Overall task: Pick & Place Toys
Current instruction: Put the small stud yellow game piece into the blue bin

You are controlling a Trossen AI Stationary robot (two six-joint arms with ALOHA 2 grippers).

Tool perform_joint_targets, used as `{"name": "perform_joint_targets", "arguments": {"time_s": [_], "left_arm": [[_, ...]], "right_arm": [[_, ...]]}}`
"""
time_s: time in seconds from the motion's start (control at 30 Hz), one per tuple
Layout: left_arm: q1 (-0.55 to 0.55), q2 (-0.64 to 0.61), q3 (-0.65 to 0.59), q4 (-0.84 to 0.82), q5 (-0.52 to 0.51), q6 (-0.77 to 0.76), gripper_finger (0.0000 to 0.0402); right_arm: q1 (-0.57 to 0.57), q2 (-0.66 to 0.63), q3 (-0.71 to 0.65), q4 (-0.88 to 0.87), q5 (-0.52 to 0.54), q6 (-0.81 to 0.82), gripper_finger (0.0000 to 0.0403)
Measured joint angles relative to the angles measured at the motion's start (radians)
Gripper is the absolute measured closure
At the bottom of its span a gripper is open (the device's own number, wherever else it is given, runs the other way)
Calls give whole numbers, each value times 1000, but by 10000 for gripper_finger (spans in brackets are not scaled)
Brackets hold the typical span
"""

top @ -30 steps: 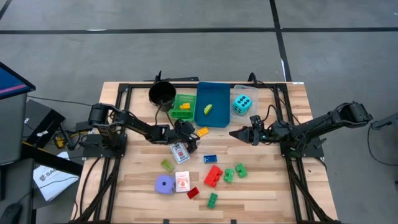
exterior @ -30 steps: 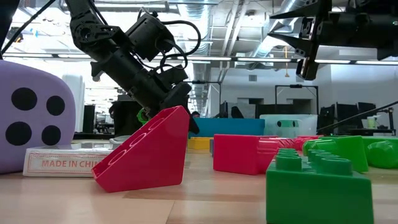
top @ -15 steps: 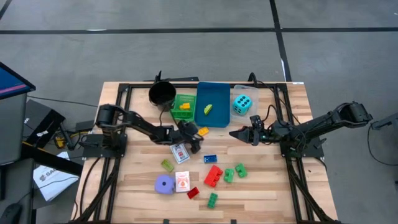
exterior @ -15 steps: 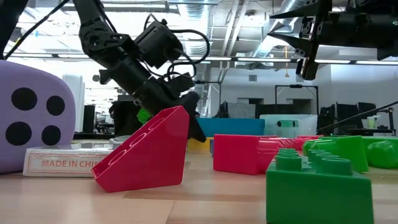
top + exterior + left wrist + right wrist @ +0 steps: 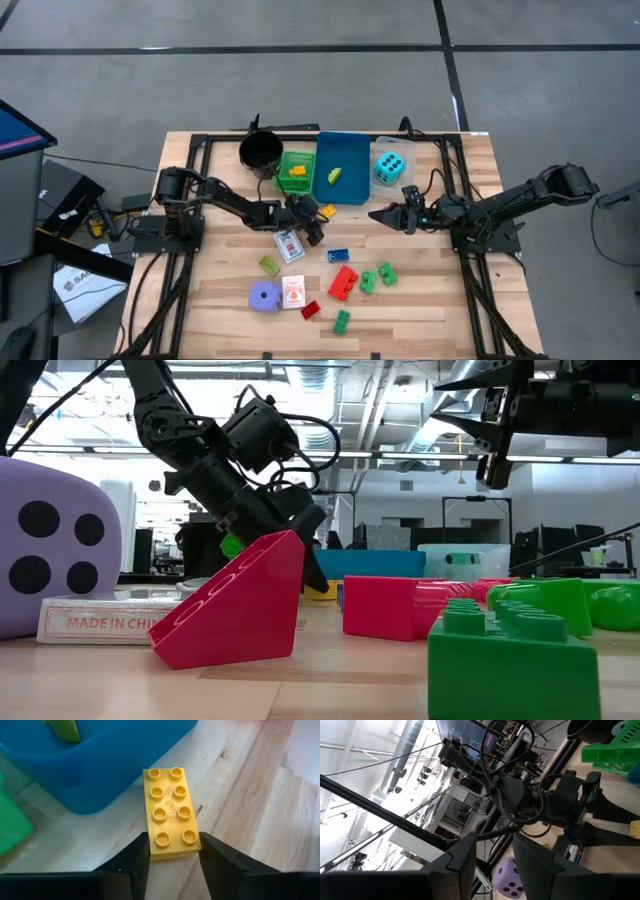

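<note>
The left pincer (image 5: 170, 862) was down on the worktop (image 5: 420, 310), fingers pinching the near end of a yellow brick (image 5: 170, 812) that lay flat just beside the blue tray (image 5: 115, 765). The right pincer (image 5: 375, 214) hung above the worktop near the middle, well apart from the toys, its fingers a little apart with nothing between them.

Quick count from above: two foam dice, the cyan die (image 5: 389, 167) in the clear tray and the purple die (image 5: 264, 296) by the front edge. Two white card packs (image 5: 291, 246). Four green bricks (image 5: 387, 274) loose on the wood, two red bricks (image 5: 343, 282), one small blue brick (image 5: 337, 256). Two yellowish pieces sat in the trays, one in green and one in blue.
</note>
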Motion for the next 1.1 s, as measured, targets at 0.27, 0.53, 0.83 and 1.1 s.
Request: {"name": "perform_joint_targets", "arguments": {"time_s": [0.27,0.53,0.83,1.1], "left_arm": [[-4,0,-1,54,46,-172,270],[-30,-139,5,43,97,-178,270],[-30,-439,5,-215,-6,-122,270],[-29,-711,6,-389,-192,-65,270]], "right_arm": [[0,0,0,-3,0,-11,278],[-1,0,0,12,1,-61,278],[-26,0,1,94,5,-135,278],[-47,0,1,120,5,-165,278]]}}
